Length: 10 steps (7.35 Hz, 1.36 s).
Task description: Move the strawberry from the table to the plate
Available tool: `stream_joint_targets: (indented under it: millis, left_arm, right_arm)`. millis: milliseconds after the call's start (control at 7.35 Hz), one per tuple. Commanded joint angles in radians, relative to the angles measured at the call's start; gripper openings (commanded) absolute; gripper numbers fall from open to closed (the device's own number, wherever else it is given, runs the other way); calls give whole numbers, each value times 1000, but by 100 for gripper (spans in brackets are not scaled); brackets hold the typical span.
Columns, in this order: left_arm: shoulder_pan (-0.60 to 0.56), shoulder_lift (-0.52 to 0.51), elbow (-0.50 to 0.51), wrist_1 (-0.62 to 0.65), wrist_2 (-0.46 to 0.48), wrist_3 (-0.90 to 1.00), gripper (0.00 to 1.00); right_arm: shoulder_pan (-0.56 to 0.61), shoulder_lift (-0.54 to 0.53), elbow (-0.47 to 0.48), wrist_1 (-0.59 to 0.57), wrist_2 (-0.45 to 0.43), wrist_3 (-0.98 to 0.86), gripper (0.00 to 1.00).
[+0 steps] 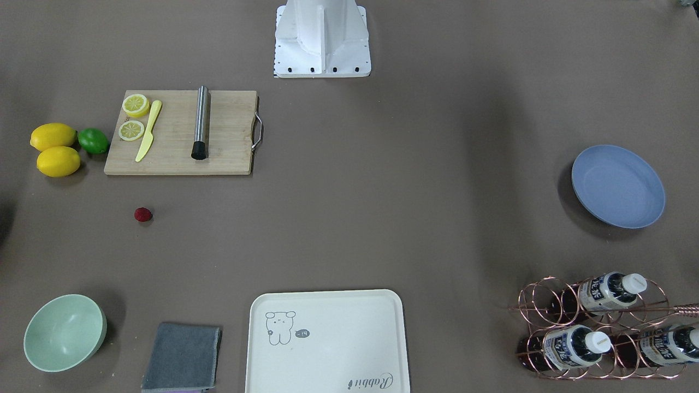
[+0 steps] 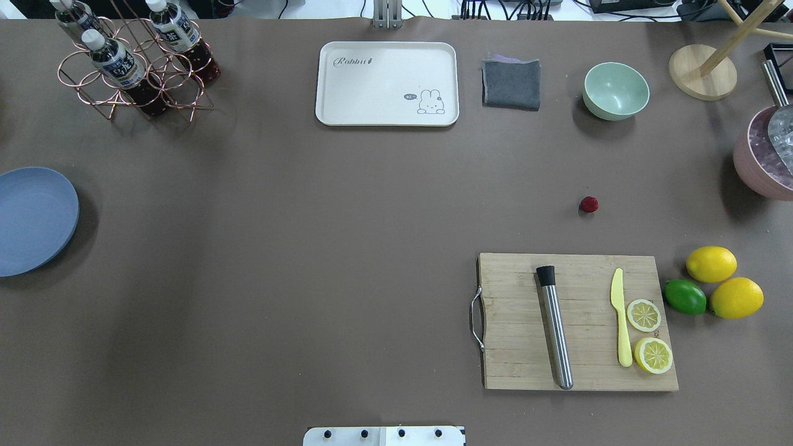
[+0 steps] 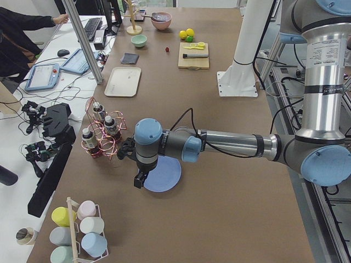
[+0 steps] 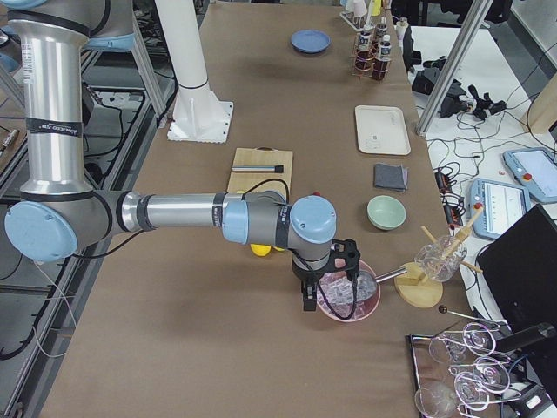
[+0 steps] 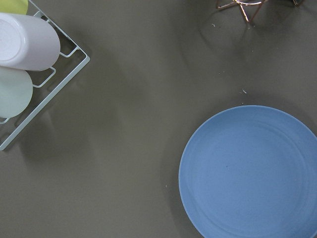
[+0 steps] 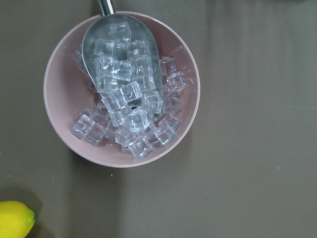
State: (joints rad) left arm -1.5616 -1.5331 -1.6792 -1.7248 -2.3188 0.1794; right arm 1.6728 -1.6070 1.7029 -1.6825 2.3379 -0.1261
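Note:
The strawberry (image 1: 143,214) (image 2: 589,204) is a small dark-red berry lying on the bare table (image 1: 382,218), just beyond the wooden cutting board. The blue plate (image 1: 618,186) (image 2: 34,220) (image 5: 252,173) sits empty at the table's far end on my left side. My left gripper (image 3: 139,182) hangs over the plate's edge (image 3: 163,174), seen only from the side, so I cannot tell whether it is open or shut. My right gripper (image 4: 306,303) hovers over a pink bowl of ice, far from the strawberry, and its state cannot be told either.
The cutting board (image 2: 514,347) carries a steel muddler, a yellow knife and lemon slices, with two lemons (image 2: 711,264) and a lime beside it. A green bowl (image 2: 616,90), grey cloth (image 2: 510,83), cream tray (image 2: 372,87), bottle rack (image 2: 133,68), pink ice bowl (image 6: 58,64) and racked cups (image 5: 27,42) ring the table.

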Motion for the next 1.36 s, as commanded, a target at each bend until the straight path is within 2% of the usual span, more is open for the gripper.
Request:
stream_joint_targets:
  millis: [0, 272, 408, 816, 952, 1224]
  left_arm:
    - [5, -5, 47, -81, -4, -101, 98]
    - [61, -15, 223, -366, -5, -248, 98]
    - [95, -25, 283, -457, -5, -297, 98]
    - [175, -24, 396, -617, -33, -378, 98]
    - [199, -24, 427, -672, -43, -412, 98]
    - [224, -24, 467, -731, -44, -449, 98]
  right_arm:
    - [-36, 16, 27, 1, 21, 92, 100]
    - [-112, 18, 84, 23, 21, 233, 100]
    - [-158, 16, 87, 96, 21, 338, 100]
    - [-312, 18, 84, 332, 12, 679, 100]
    - [-356, 28, 86, 375, -5, 762, 100]
    - [-402, 56, 87, 380, -34, 829, 100]
